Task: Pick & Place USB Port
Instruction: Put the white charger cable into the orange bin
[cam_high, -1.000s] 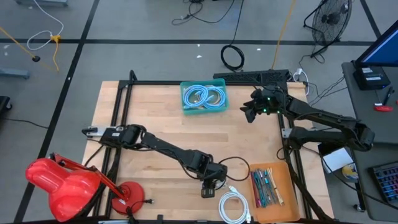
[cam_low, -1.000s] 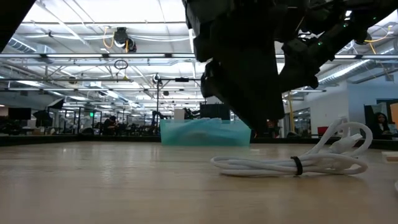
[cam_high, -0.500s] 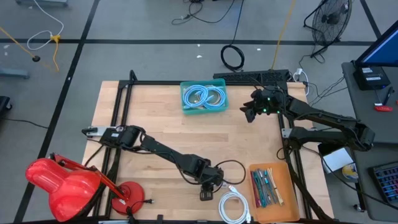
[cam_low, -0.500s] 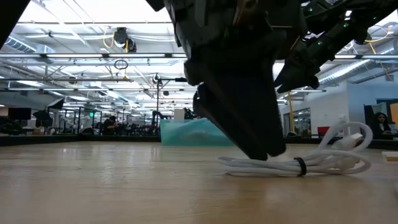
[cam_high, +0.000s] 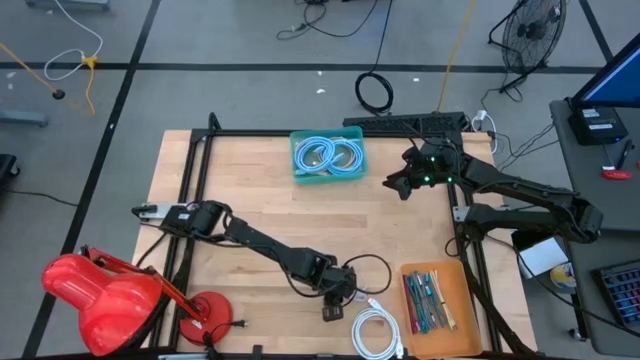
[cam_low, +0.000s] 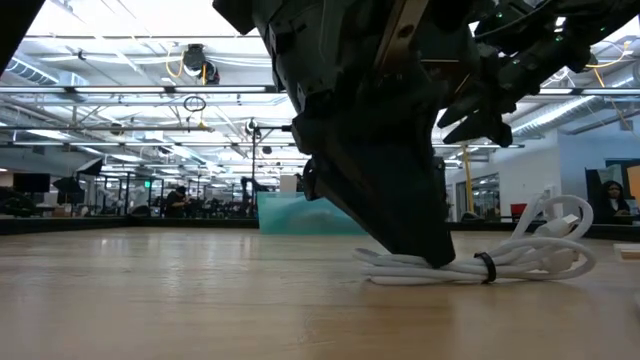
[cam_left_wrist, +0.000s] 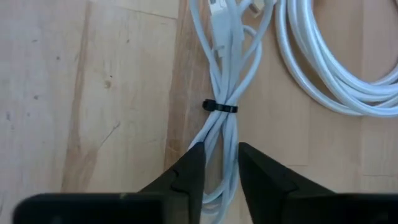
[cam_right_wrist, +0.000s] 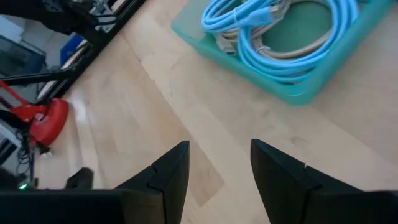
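A white USB cable (cam_left_wrist: 221, 134), bundled with a black tie (cam_left_wrist: 219, 107), lies flat on the wood table beside a larger white coil (cam_high: 378, 332). My left gripper (cam_left_wrist: 222, 168) is down at the table's near edge (cam_high: 335, 308), closing on the bundle's looped end. In the low view its fingertips (cam_low: 435, 258) reach the table right at the cable (cam_low: 520, 262). My right gripper (cam_high: 400, 180) hangs open above the table's far right part, holding nothing (cam_right_wrist: 219, 168). My left gripper has the looped end of the white bundle (cam_left_wrist: 219, 155), just past the black tie, between its two fingers. The fingers come from above, pointing down, one on each side of the strands. The cable lies on the table, slack.
A teal bin (cam_high: 327, 157) with blue coiled cables stands at the far middle of the table. An orange tray (cam_high: 432, 298) of pens sits at the near right, close to the white coil. A red lamp (cam_high: 100, 295) stands off the near left corner.
My left gripper has moved a little toward the table's near edge and come down until its fingertips reach the table at the white cable. The right arm has shifted and turned a little.
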